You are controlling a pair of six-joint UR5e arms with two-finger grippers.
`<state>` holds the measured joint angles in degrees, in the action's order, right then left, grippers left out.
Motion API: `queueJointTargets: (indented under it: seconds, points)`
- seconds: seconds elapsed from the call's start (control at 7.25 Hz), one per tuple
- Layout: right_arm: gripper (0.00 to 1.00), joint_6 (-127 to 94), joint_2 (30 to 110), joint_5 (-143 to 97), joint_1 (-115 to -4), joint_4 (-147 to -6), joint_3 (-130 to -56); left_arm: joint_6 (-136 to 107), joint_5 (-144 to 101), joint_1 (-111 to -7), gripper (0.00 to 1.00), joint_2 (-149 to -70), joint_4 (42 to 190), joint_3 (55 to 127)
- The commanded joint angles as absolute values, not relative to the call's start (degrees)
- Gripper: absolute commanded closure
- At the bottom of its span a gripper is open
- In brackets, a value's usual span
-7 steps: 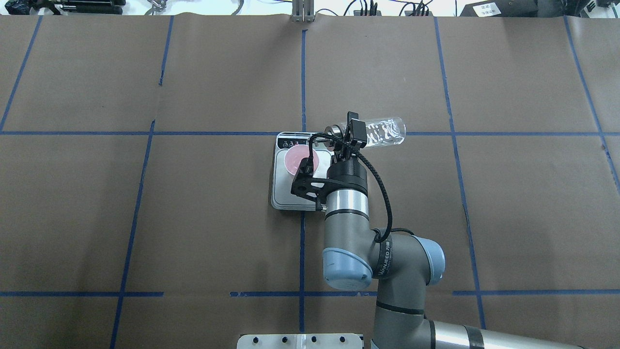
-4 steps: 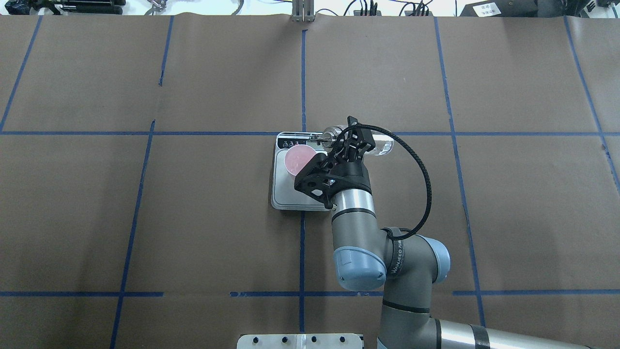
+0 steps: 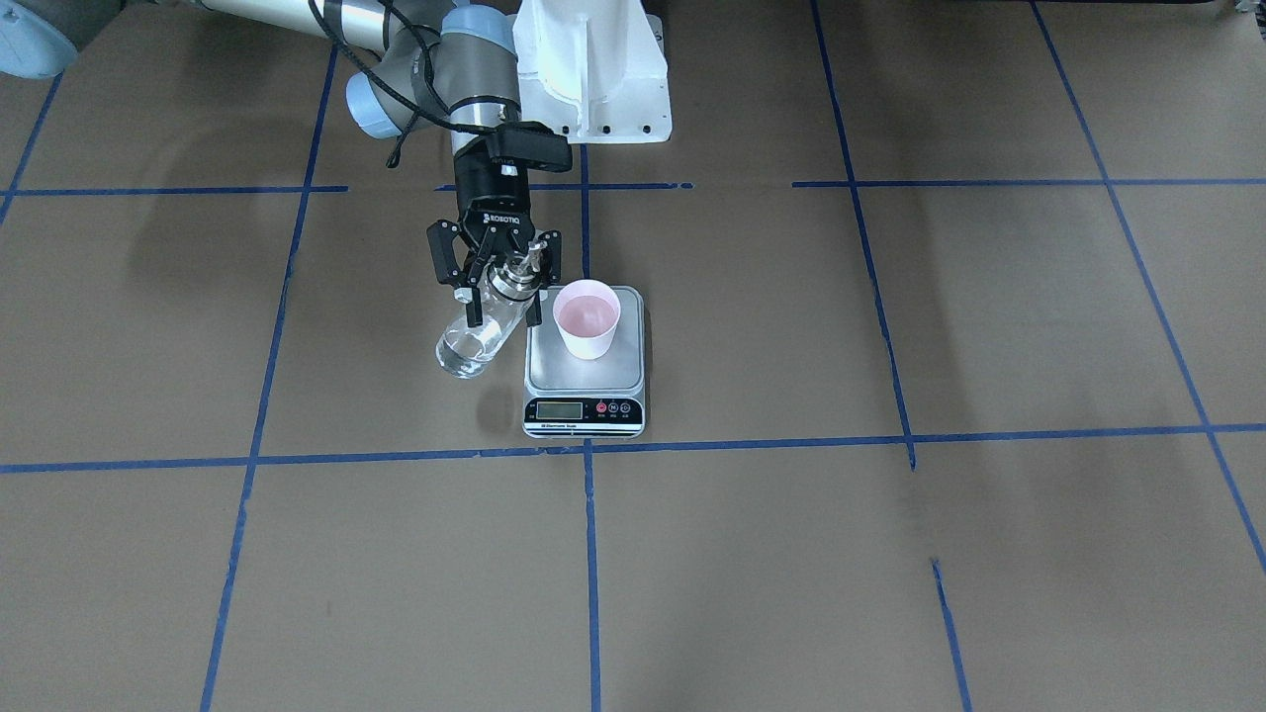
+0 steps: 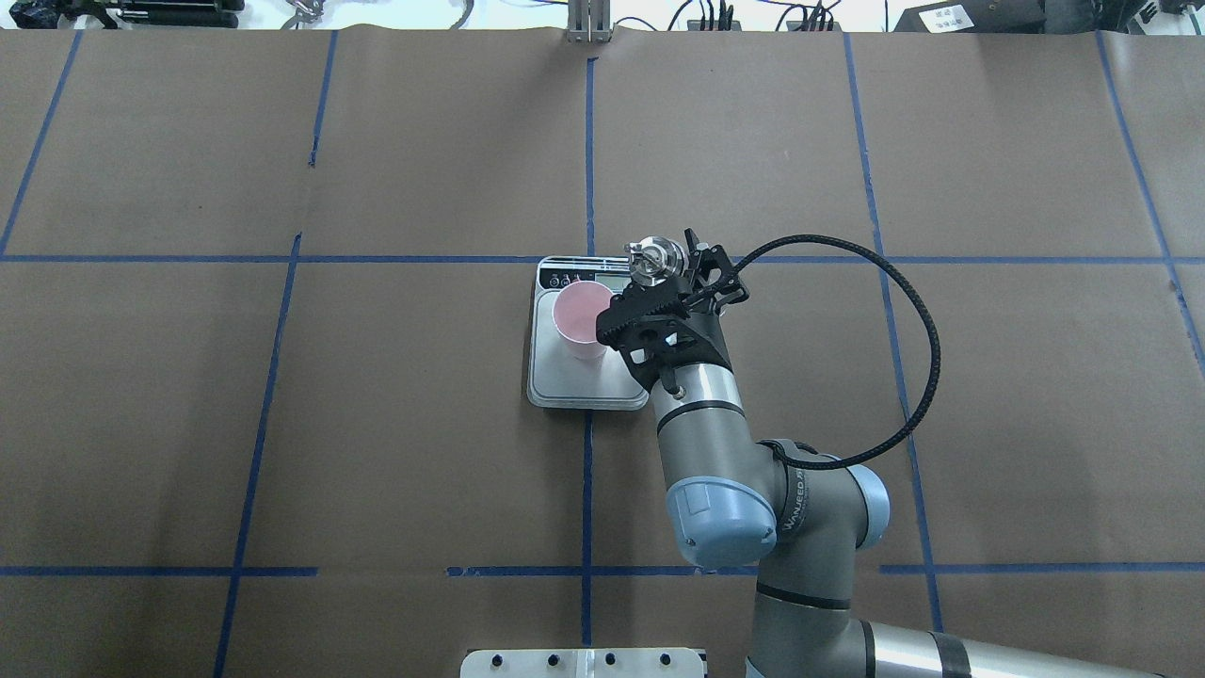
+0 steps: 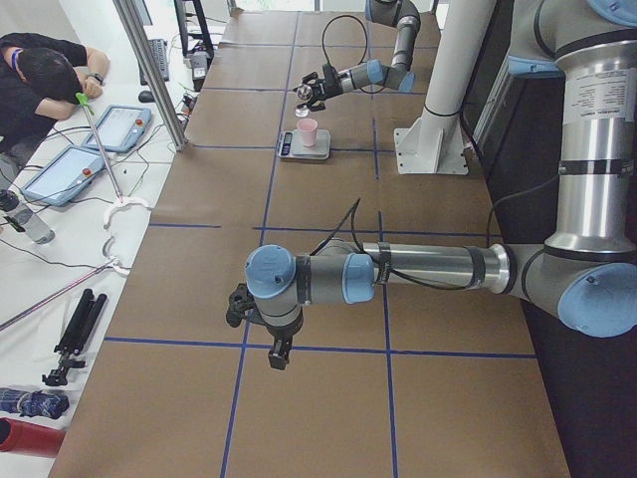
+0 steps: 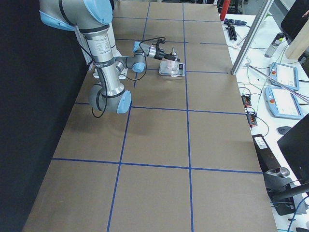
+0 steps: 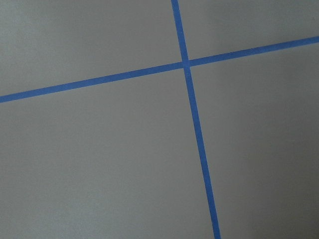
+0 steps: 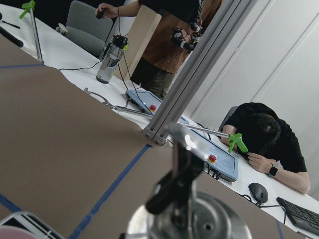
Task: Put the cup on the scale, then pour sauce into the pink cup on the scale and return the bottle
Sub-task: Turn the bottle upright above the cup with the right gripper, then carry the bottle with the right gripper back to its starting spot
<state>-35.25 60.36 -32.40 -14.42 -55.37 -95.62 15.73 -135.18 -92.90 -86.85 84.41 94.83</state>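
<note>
Brown worktop (image 4: pixel 424 424), ruled in blue tape (image 4: pixel 589 141), carries the scale (image 3: pixel 554 374) near its middle, with the display toward the operators' side. The cup (image 3: pixel 586 318) stands upright on the silver platform with its pink inside showing. Whether any sauce lies in it I cannot tell.

The right pincer (image 3: pixel 504 312) is pinching the bottle (image 3: pixel 477 341) across the glass just under the cap (image 4: pixel 650 261), one finger on each side. The bottle hangs off the worktop just beside the scale, on the robot's right of it. It is apart from the cup, near upright, cap uppermost and spout pointing up. Its shadow falls on the worktop next to the display. From overhead the cap faces the camera by the scale's display corner. The sauce is clear and lies in the lower end of the bottle.

The right wrist view looks past the cap to a side desk (image 8: pixel 75 55), where one person (image 8: pixel 264 134) sits bent over and another (image 8: pixel 164 45) stands.

The left pincer (image 5: pixel 280 351) hangs over the worktop well apart from the scale, at the near end in the left side view. Whether it is spread or pressed together I cannot tell. Its wrist view shows only worktop and a tape cross.
</note>
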Motion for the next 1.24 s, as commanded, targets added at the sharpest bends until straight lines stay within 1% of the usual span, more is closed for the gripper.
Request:
queueJointTargets:
  seconds: [0.0,0.14,0.41,0.69,0.83,0.97,1.1]
  points:
    - [1.00,-44.90,61.60,-34.18,-15.12,-55.28,-98.96,15.73,-135.18,-92.90,0.00,-86.84,84.29,94.83]
    - [1.00,-46.57,62.31,-34.71,-15.20,-55.28,-99.75,15.73,-135.18,-92.90,0.00,-86.84,84.29,94.83]
    - [1.00,-58.03,65.90,-36.90,-15.47,-55.28,-101.42,15.73,-135.18,-92.90,0.00,-86.13,84.64,94.83]
    - [1.00,-61.33,73.43,-36.83,-16.43,-54.93,-103.17,15.82,-135.18,-92.90,0.00,-86.13,84.64,94.83]
    - [1.00,-65.61,78.44,-36.83,-17.57,-54.93,-105.71,15.82,-135.18,-92.90,0.00,-86.13,84.64,95.10]
    - [1.00,-68.35,81.10,-36.83,-18.54,-54.93,-107.21,15.82,-135.18,-92.90,0.00,-86.13,84.55,95.27]
    - [1.00,-73.86,81.56,-36.83,-18.98,-54.93,-107.14,15.82,-135.18,-92.90,0.00,-86.13,84.46,95.53]
